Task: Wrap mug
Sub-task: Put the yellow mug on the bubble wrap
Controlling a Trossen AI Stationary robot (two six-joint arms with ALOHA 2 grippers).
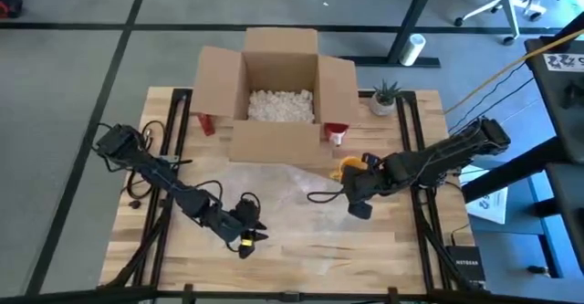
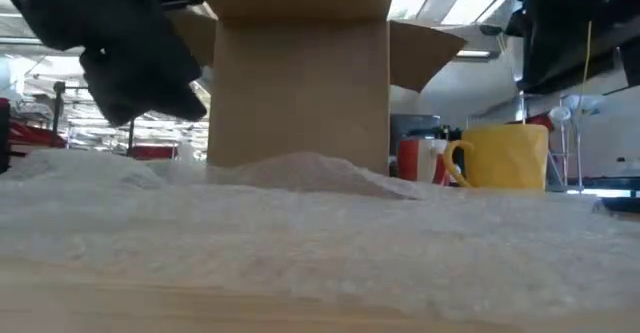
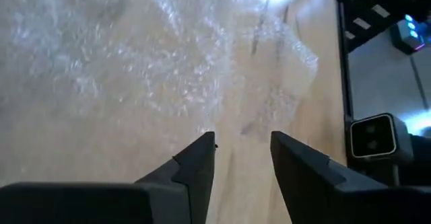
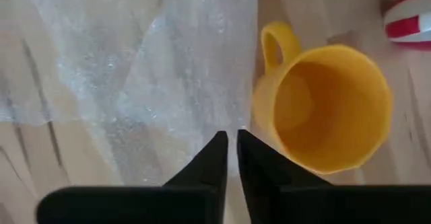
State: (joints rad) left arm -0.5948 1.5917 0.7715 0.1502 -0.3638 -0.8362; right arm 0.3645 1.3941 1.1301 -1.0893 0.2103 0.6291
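Mug point(image 4: 323, 106), yellow, stands upright and unwrapped on the tabletop point(image 1: 301, 249), in front of the open cardboard box point(image 1: 278, 85) and just beside the edge of the bubble wrap point(image 1: 283, 190) spread flat across the middle. Its handle points toward the sheet. The right end effector point(image 4: 231, 150) hangs directly over that edge, fingers pressed almost together with nothing between them; the mug sits immediately to one side of its fingertips, so the right arm is plainly the nearer one. The left end effector point(image 3: 242, 153) is well apart from the mug, at the opposite, front side of the sheet, fingers spread and holding nothing. Whether either one touches the wrap is hard to judge from above. The coming move likely turns on getting mug and sheet together, a short sideways shift.
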